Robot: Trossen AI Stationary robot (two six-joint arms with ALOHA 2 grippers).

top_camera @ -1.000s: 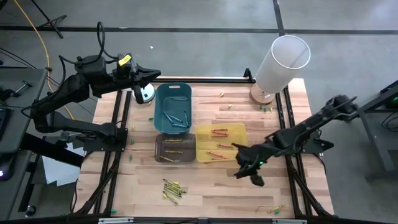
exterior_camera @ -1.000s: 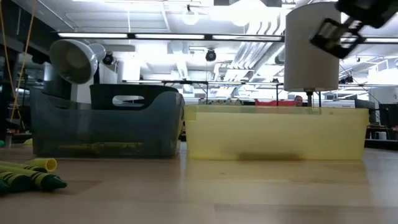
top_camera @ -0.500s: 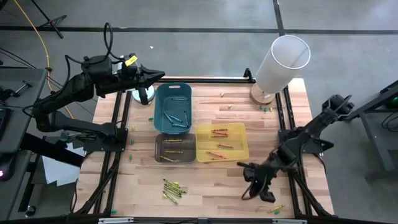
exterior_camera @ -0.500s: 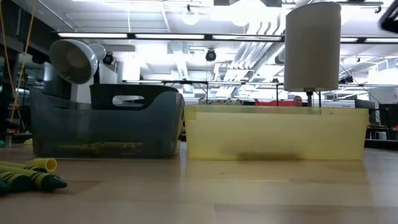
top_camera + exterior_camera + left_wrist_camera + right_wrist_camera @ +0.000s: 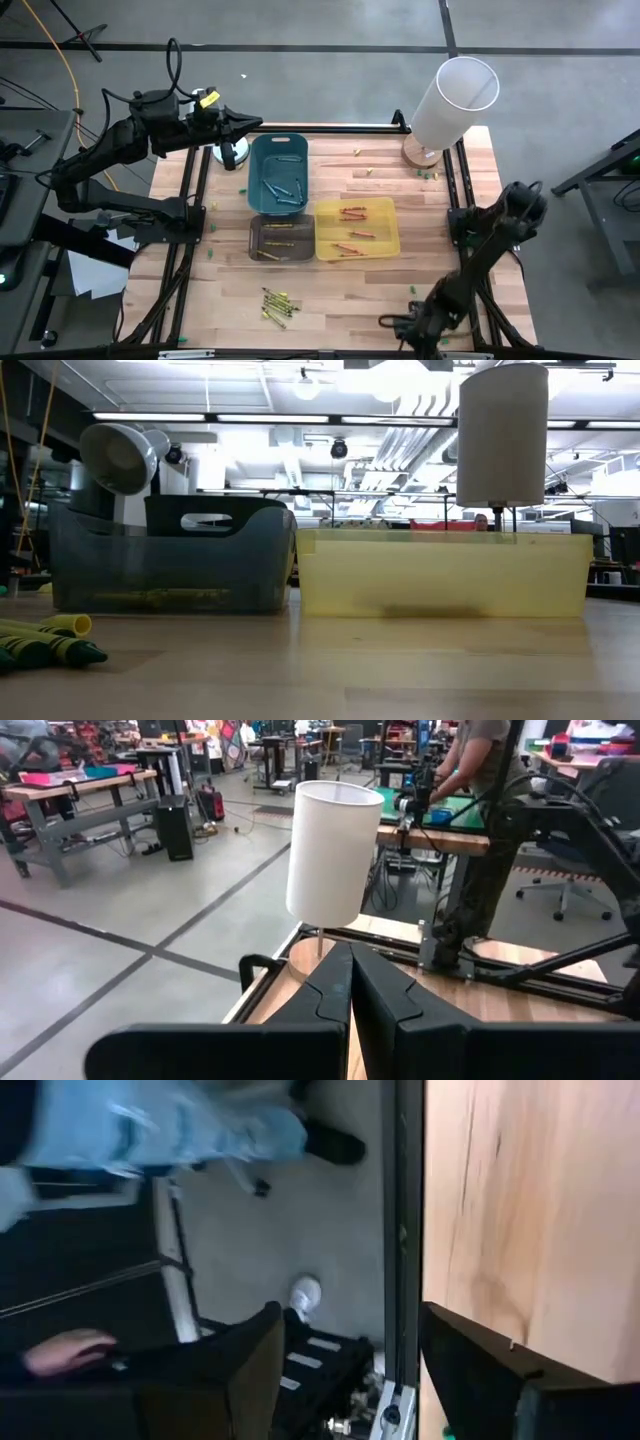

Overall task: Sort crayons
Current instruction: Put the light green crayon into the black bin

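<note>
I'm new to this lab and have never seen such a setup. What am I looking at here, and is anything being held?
Two dark robot arms work at a wooden table. One picture looks straight down, one looks level across the tabletop, and two come from cameras on the wrists. The left pincer is shut and empty, hovering at the far left corner. The right pincer is open and empty at the near edge. On the table stand a blue bin, a grey bin and a yellow bin, each with crayons inside. More crayons lie loose nearby, and a white lamp stands at the far right.
</note>
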